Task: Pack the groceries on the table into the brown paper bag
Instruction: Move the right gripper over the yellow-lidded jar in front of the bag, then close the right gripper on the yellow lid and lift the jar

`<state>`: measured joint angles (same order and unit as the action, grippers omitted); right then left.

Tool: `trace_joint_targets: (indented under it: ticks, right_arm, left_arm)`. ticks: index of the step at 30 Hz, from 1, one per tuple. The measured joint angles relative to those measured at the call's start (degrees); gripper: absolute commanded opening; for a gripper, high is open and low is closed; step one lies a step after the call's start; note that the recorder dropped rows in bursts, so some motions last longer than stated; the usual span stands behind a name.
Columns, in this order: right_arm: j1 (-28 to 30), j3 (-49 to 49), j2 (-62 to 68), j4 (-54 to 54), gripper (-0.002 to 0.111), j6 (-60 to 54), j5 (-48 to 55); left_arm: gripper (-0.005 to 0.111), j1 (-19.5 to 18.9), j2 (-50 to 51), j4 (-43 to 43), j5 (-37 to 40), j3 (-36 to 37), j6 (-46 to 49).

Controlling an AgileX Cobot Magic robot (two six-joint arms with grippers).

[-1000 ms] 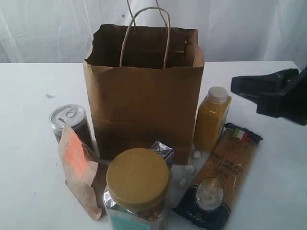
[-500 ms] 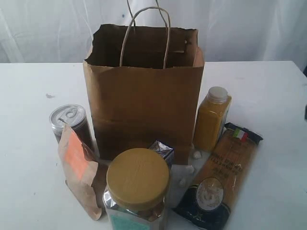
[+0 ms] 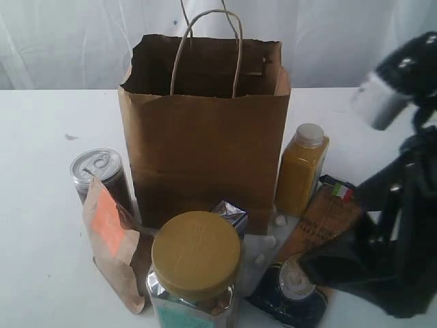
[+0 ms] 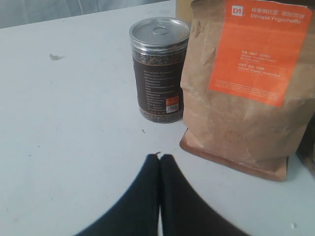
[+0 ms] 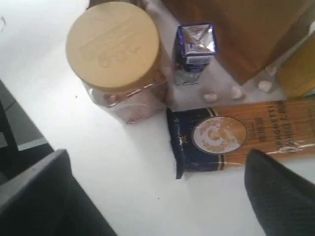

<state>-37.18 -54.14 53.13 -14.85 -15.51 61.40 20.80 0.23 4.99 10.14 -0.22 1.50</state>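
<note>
The brown paper bag stands open on the white table. Around it are the silver-topped can, kraft pouch, yellow-lidded jar, blue-white carton, orange juice bottle and the pasta packet, which lies flat. My right gripper hangs open over the packet's near end, jaws wide apart, holding nothing. My left gripper is shut and empty above the table, short of the can and pouch. It is out of the exterior view.
Several small white pellets lie on the table by the bag's base, also seen as white pellets between carton and packet. The jar stands near the table's front edge. A white curtain hangs behind.
The right arm left the exterior view at the right edge, then came back low at the front right, now over the pasta packet's near end. The groceries and bag have not moved.
</note>
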Motion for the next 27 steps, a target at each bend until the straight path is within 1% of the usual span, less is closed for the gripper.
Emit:
trace_joint_targets:
  ticks: [5,9,12,15,22,27]
  right_arm:
    - [-7.4,-4.5,8.5,3.7,0.088,2.9,-1.3]
    - [-10.8,-8.8,15.9,5.9,0.088,3.5,-1.9]
    - [-12.2,-11.1,21.0,6.7,0.089,3.5,-2.2]
    - [-13.1,-13.4,24.2,7.2,0.092,3.5,-2.3]
    - [-14.2,-16.7,28.4,7.7,0.104,5.9,-2.6]
    - [-15.1,-16.7,30.5,8.5,0.104,6.3,-3.8]
  left_arm:
    - [0.000,0.0,0.0,0.0,0.0,0.0,0.0]
    - [0.000,0.0,0.0,0.0,0.0,0.0,0.0]
    - [0.000,0.0,0.0,0.0,0.0,0.0,0.0]
    - [0.000,0.0,0.0,0.0,0.0,0.0,0.0]
    - [0.000,0.0,0.0,0.0,0.0,0.0,0.0]
    - [0.000,0.0,0.0,0.0,0.0,0.0,0.0]
